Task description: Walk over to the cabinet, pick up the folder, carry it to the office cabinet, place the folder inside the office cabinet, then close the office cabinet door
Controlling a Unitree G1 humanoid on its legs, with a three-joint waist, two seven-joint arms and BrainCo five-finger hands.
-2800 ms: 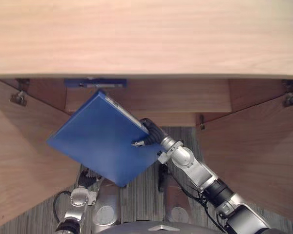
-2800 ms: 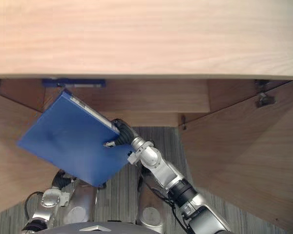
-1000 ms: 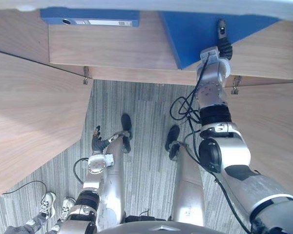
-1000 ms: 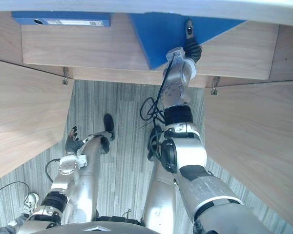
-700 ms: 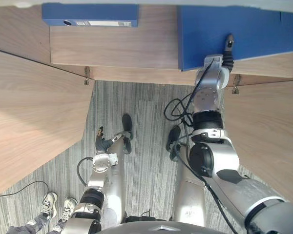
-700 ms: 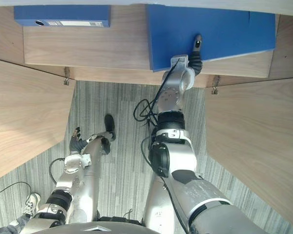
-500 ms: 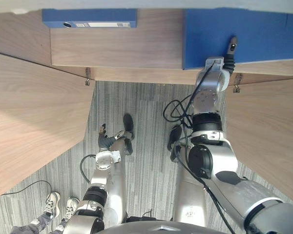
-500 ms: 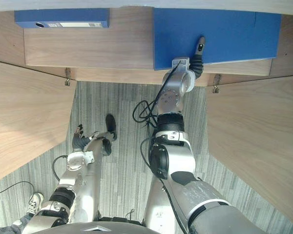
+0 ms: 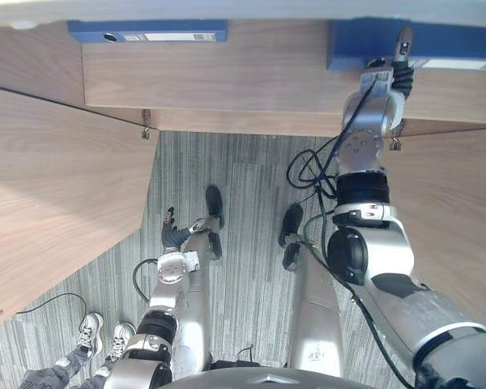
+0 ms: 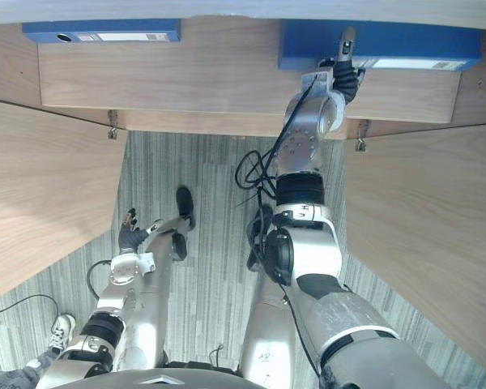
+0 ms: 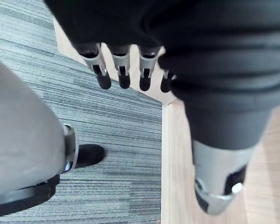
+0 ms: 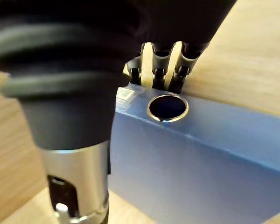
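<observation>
Right hand, apparently round shelved folder

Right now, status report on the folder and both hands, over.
Right hand open at blue folder, folder on cabinet shelf. Left hand open, hanging low. Second folder far along shelf, apart. Both doors open.

Looks like an office here: grey striped carpet underfoot, a light-wood cabinet standing open, a blue ring-binder folder shelved far left, a second blue folder far right
</observation>
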